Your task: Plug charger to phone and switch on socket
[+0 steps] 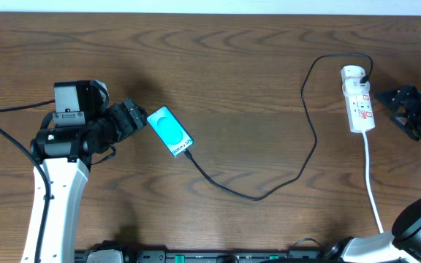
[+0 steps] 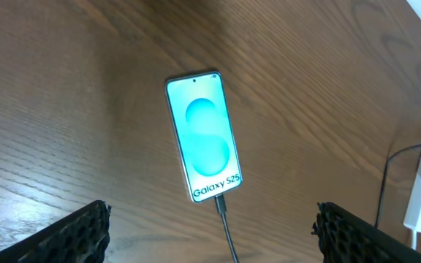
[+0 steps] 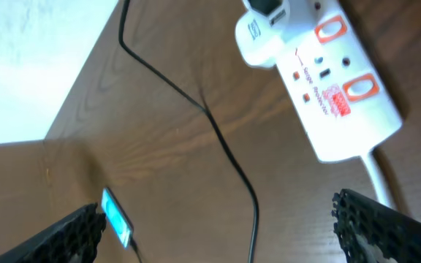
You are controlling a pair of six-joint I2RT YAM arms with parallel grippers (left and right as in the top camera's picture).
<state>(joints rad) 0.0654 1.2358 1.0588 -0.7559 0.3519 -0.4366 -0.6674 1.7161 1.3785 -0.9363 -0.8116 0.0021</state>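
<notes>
- socket [image 1: 359, 101] at right of table [image 1: 254, 73]; charger [image 1: 269, 191] runs from it into phone [image 1: 170, 131], left of centre.
- right hand [image 1: 389, 108] just beside socket, wide open, empty: best to press red switch [image 3: 328, 29] nearest the charger squarely with one fingertip.
- left hand [image 1: 140, 119] open, empty, near phone.

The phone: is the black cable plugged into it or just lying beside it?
Plugged in. The tip of the charger sits in the bottom edge of the phone, below its Galaxy S25 text.
</notes>
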